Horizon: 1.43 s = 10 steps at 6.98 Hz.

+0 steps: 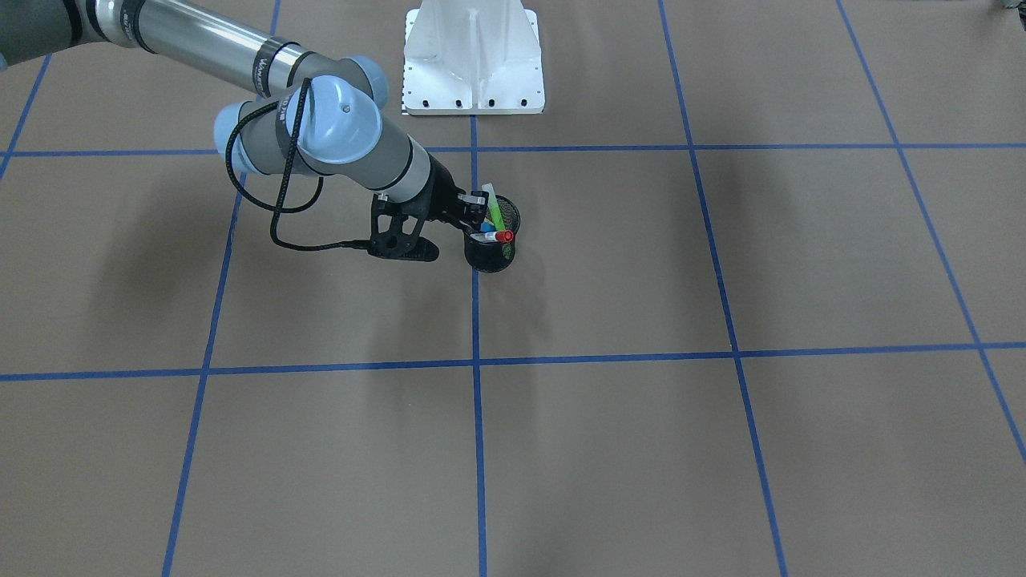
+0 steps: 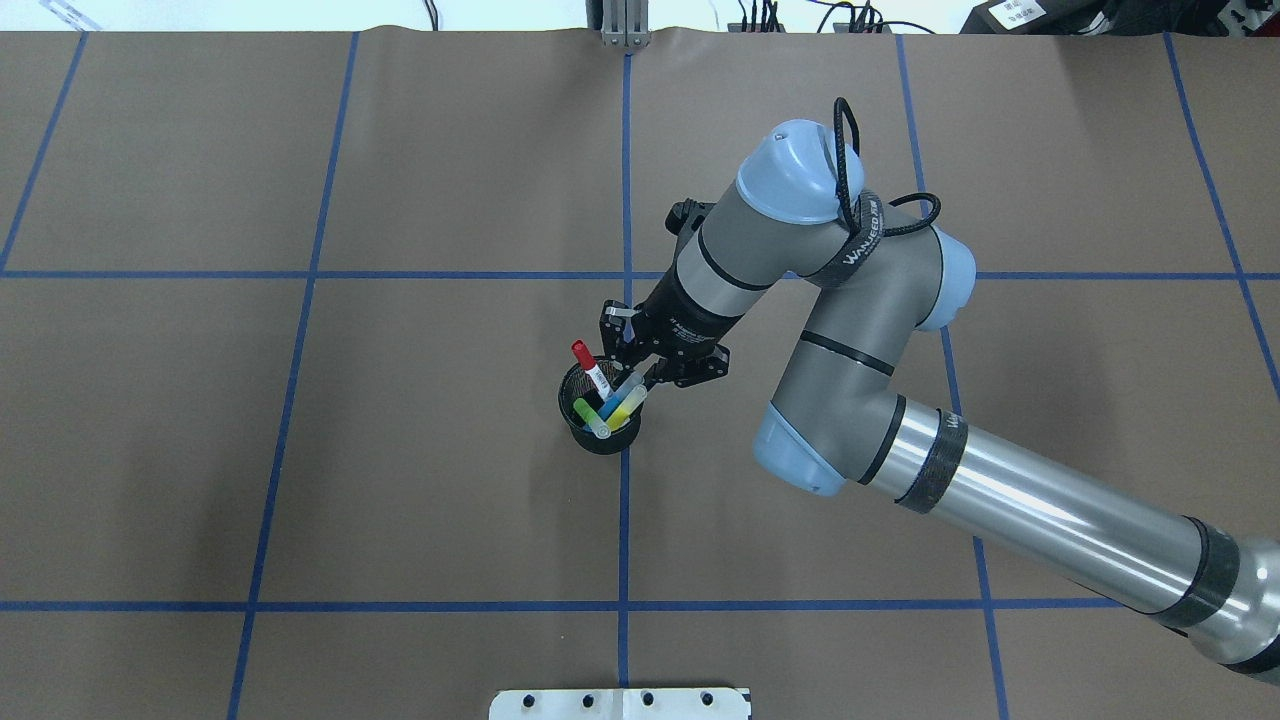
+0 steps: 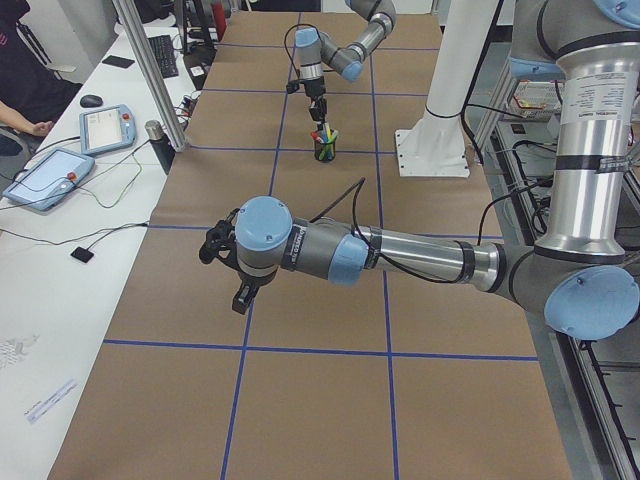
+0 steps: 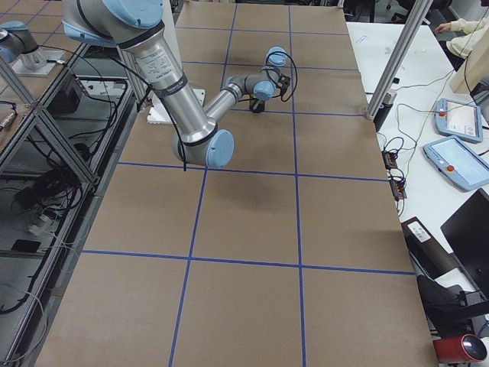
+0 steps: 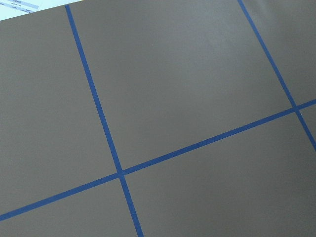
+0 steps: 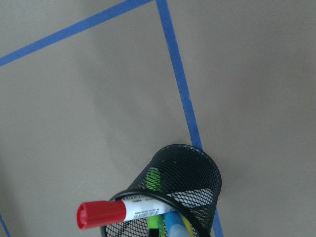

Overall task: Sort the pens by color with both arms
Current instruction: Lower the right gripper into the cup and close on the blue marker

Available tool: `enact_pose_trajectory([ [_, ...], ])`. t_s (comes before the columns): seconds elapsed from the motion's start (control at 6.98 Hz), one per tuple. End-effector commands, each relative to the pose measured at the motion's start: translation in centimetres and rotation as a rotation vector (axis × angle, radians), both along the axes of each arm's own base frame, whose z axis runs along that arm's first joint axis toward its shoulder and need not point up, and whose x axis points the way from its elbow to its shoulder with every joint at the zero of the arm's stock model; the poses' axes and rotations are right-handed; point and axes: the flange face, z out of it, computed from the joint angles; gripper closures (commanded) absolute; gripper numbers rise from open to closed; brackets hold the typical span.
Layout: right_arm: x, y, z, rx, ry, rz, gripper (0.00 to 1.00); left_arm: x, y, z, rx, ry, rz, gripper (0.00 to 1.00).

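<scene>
All four pens (image 2: 605, 398) are in the cup (image 2: 600, 444). Your right gripper (image 2: 638, 372) is mostly closed around the blue and yellow tops. The left gripper (image 3: 240, 295)? Can't tell. Close off-centre and you'll likely grab two or tip the cup.

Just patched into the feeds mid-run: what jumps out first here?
The black mesh cup at the table's centre, on a blue tape line, holds all four pens, the red pen leaning out furthest. The right gripper is down at its rim among the pen tops. The left arm hangs over the table far from the cup.
</scene>
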Motion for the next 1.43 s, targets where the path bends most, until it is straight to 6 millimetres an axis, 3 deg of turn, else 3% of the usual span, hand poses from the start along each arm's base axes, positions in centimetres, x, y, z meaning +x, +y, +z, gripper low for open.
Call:
enact_pose_trajectory([
  [0.0, 0.0, 0.0, 0.1, -0.001, 0.002, 0.0, 0.72, 0.0, 0.0, 0.0, 0.0, -0.001, 0.0, 0.01],
  [0.72, 0.3, 0.1, -0.5, 0.0, -0.009, -0.001, 0.75, 0.0, 0.1, 0.1, -0.002, -0.001, 0.0, 0.01],
  [1.29, 2.7, -0.5, -1.9, -0.002, -0.046, -0.006, 0.75, 0.0, 0.1, 0.0, -0.001, 0.001, 0.0, 0.01],
])
